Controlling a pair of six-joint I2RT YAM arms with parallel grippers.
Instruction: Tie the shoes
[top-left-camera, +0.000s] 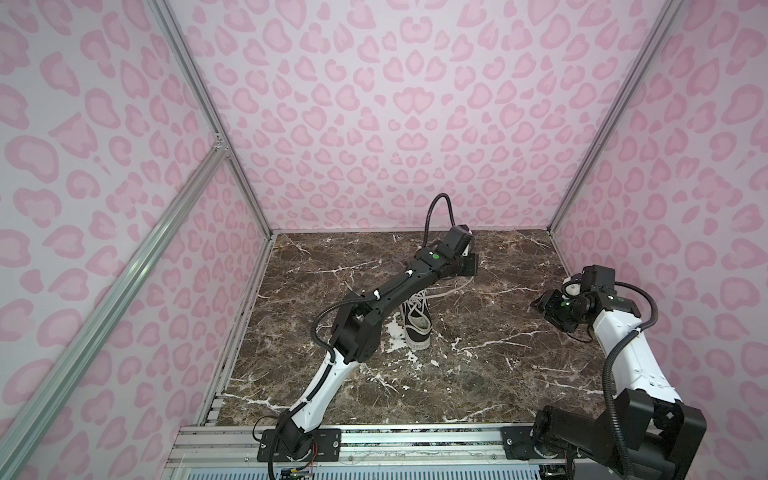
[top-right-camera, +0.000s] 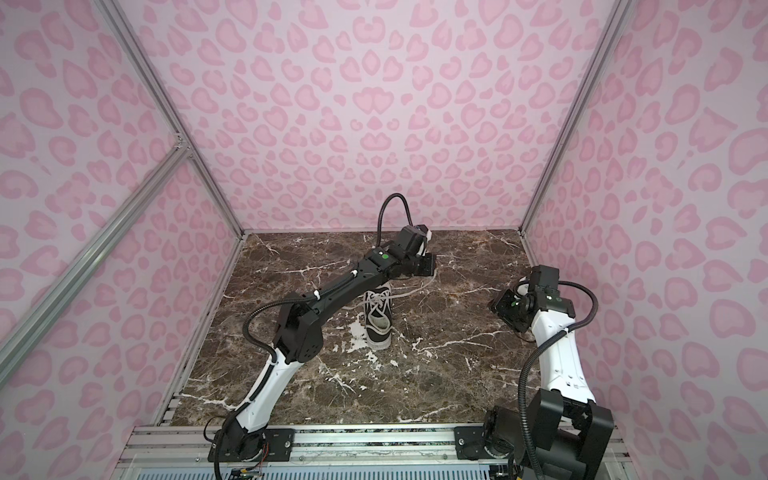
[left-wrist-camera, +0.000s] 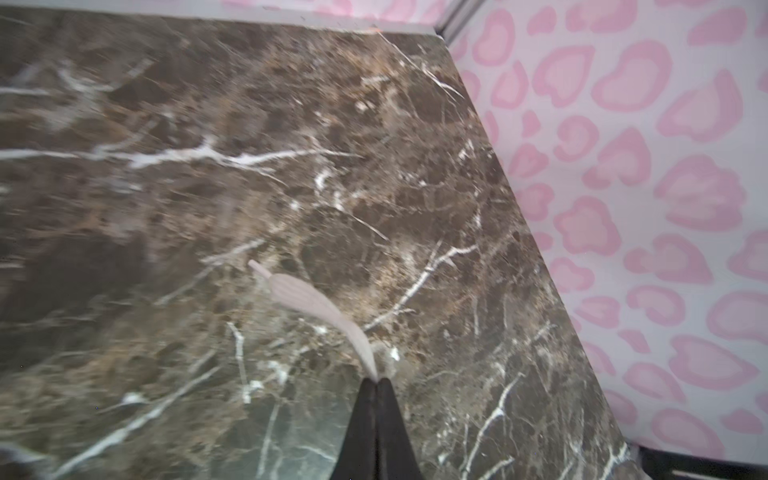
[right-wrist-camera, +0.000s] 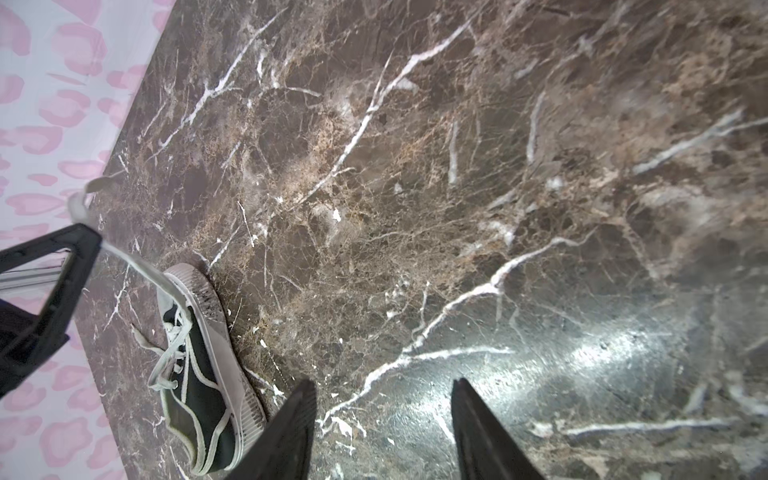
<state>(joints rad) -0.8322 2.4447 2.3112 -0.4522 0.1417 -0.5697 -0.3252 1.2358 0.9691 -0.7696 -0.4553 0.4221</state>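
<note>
The shoe (top-left-camera: 417, 320) (top-right-camera: 378, 320), a black canvas sneaker with a white sole, stands on the marble table near the centre in both top views, partly behind my left forearm. One off-white lace (top-left-camera: 449, 291) runs from it toward the right. My left gripper (top-left-camera: 468, 266) (left-wrist-camera: 377, 380) is shut on that lace (left-wrist-camera: 307, 301) near its end, whose tip sticks out past the fingers. The right wrist view shows the shoe (right-wrist-camera: 199, 374) and the stretched lace (right-wrist-camera: 137, 270). My right gripper (top-left-camera: 540, 305) (right-wrist-camera: 382, 380) hovers open and empty at the right, well apart from the shoe.
The brown marble table (top-left-camera: 457, 374) is boxed in by pink-patterned walls (top-left-camera: 374, 124) on three sides with aluminium posts (top-left-camera: 590, 166) at the corners. A metal rail (top-left-camera: 415, 440) carrying both arm bases runs along the front edge.
</note>
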